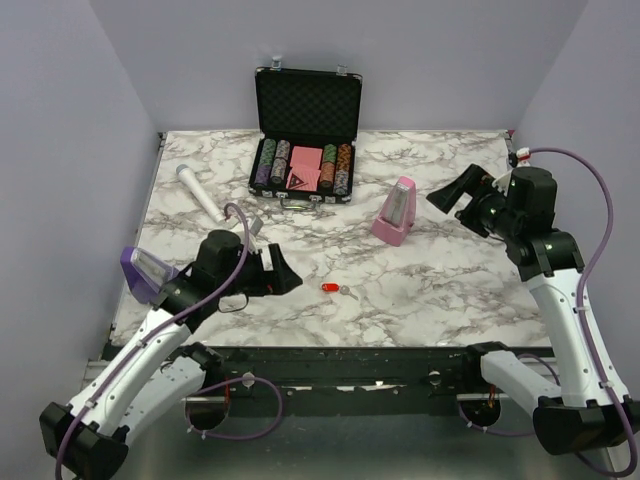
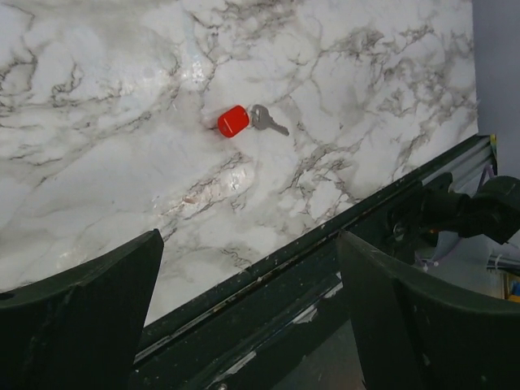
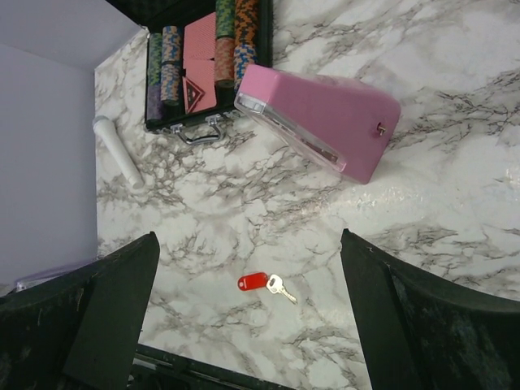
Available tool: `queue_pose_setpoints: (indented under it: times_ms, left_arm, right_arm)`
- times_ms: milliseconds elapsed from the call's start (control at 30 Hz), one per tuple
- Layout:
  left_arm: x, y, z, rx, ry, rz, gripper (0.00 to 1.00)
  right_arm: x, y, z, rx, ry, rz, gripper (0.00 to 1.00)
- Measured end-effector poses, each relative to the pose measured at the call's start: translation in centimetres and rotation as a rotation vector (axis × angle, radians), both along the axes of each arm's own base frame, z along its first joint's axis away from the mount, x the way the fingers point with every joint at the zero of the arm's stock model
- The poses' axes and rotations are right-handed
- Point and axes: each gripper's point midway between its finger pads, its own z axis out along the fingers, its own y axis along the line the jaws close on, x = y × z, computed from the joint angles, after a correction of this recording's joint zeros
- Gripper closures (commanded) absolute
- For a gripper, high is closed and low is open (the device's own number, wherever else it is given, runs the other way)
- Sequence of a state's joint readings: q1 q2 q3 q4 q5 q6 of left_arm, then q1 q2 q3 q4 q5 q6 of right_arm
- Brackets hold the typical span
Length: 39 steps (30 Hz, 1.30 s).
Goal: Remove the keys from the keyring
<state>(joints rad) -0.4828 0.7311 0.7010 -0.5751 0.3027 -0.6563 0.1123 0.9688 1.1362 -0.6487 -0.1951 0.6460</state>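
Nothing done yet. Low in the centre of the top view, flat on the marble table: keyring with a key joined at the right end, touched by neither arm. At lower left, left gripper, fingers wide and empty, near the pair. At right, right gripper, fingers wide and empty, well apart, past the pink metronome. Left to do, by the look of it: pinning the red tag, gripping the key, working it free.

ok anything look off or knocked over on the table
Nothing stands out. The metronome stands upright, the chip case sits open with chips in neat rows, the white microphone lies flat, and the red keyring with its key at one end lies near the front edge.
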Motion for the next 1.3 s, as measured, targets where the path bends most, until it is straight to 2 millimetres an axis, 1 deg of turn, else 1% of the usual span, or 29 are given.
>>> queue_pose_setpoints:
  times_ms: [167, 233, 400, 500, 600, 700, 800, 900, 1000, 1133, 1200, 1300]
  left_arm:
    - [-1.0, -2.1, -3.5, 0.022, 0.087, -0.037, 0.07]
    - [-1.0, -2.9, -4.4, 0.013, 0.104, -0.039, 0.07]
    - [-0.7, -4.4, -5.4, -0.035, 0.107, -0.034, 0.08]
    - [-0.2, -4.8, -5.9, -0.055, 0.101, -0.012, 0.08]
    - [0.4, -5.3, -6.4, -0.087, 0.097, 0.020, 0.11]
    - [0.7, -5.6, -7.5, -0.116, 0.105, 0.045, 0.12]
    - [0.7, -5.9, -9.0, -0.117, 0.143, 0.059, 0.12]
    - [1.1, -6.3, -10.2, -0.116, 0.175, 0.071, 0.15]
    - [1.5, -7.0, -10.6, -0.131, 0.185, 0.077, 0.21]
    - [2.1, -7.7, -10.9, -0.152, 0.191, 0.076, 0.28]
    - [2.2, -7.9, -11.1, -0.154, 0.193, 0.074, 0.30]
    - [2.3, -8.3, -11.9, -0.143, 0.210, 0.069, 0.35]
  right_arm:
    - [-0.4, 0.9, -0.1, 0.022, 0.005, 0.048, 0.00]
    - [-0.6, 1.2, -0.5, 0.029, 0.018, 0.064, 0.00]
    - [-1.2, 1.7, -2.2, 0.042, 0.059, 0.097, 0.00]
    - [-1.6, 2.0, -3.0, 0.051, 0.073, 0.111, 0.00]
    - [-2.0, 2.4, -3.7, 0.071, 0.077, 0.131, 0.00]
    - [-2.2, 2.9, -4.2, 0.101, 0.069, 0.148, 0.00]
    - [-2.5, 3.6, -5.0, 0.145, 0.067, 0.173, 0.00]
    - [-2.7, 4.2, -6.1, 0.187, 0.083, 0.193, 0.00]
    - [-2.9, 4.6, -6.9, 0.212, 0.097, 0.202, 0.00]
    - [-2.9, 4.8, -6.9, 0.226, 0.091, 0.214, 0.00]
    - [-2.7, 4.9, -6.7, 0.230, 0.080, 0.220, 0.00]
    - [-2.7, 5.0, -6.6, 0.234, 0.071, 0.228, 0.00]
